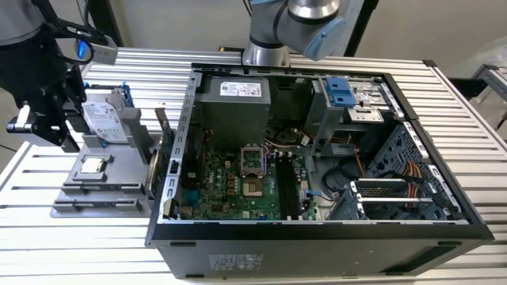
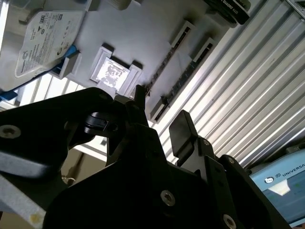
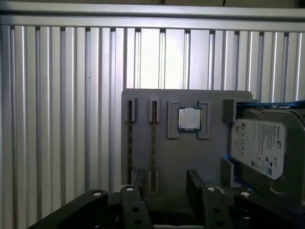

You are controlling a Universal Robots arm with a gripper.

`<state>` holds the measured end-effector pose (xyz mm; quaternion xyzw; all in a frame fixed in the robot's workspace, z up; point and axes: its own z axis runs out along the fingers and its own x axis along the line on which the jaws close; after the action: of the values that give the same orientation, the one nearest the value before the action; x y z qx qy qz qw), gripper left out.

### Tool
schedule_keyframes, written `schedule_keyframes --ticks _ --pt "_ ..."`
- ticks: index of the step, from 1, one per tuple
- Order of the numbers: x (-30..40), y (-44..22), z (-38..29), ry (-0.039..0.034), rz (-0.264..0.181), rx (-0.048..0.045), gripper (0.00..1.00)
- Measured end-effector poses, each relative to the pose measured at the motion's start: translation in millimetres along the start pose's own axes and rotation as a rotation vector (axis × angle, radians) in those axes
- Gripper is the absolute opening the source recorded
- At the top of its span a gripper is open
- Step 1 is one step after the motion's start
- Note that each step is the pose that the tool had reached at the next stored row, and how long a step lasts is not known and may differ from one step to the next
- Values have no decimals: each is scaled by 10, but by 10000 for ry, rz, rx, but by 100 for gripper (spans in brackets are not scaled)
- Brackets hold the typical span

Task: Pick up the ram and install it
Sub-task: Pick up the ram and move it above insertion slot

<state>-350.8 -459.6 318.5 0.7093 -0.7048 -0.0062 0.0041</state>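
Jaws parted wide, nothing between them, hanging over grey tray (image 3: 190, 157) on slatted surface (image 3: 57, 119), at exterior view's left of open computer case (image 1: 317, 252). Ram (image 3: 153, 140) apparently thin stick standing on edge in tray's narrow slot, similar stick just beside; edge-on, hard to confirm. Processor chip (image 3: 189, 118) in neighbouring recess, hard drive (image 3: 259, 145) beyond. Black motherboard slots (image 1: 289, 187) inside case, well apart from ram.

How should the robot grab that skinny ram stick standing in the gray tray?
Probably from straight above, pinching the ram across its two flat faces near the middle of its long top edge. It stands on edge in a narrow slot of the gray tray, so only that thin upper edge seems free.
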Motion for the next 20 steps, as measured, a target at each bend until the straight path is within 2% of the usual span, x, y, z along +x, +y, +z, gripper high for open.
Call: schedule_keyframes --ticks 20 --pt "15 -2 138 0 2 0 100"
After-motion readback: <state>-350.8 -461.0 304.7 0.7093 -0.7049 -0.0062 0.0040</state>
